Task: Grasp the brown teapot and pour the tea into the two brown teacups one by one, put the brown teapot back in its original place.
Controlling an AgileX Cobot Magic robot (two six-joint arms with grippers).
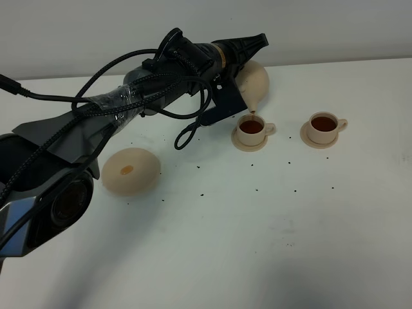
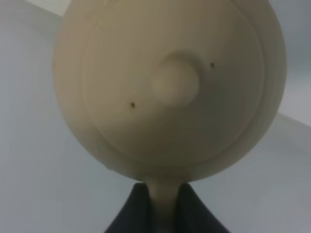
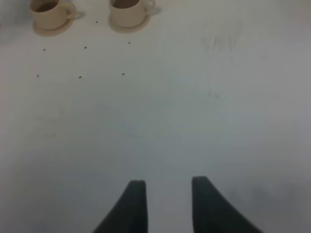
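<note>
From high, my left pincer (image 1: pixel 239 76) holds the brown teapot (image 1: pixel 255 82) tilted, spout over the near teacup (image 1: pixel 252 129). In my left wrist view, it is clamped on the teapot's handle (image 2: pixel 164 196). In my right wrist view, my right pincer (image 3: pixel 165 191) stands apart above the table (image 3: pixel 194 107).

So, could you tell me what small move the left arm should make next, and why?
Probably tip the beige ceramic teapot upright: its spout hangs over the nearer small beige teacup, which already looks full of dark tea, as does the farther matching teacup. Then carry it to the wide empty saucer.
</note>
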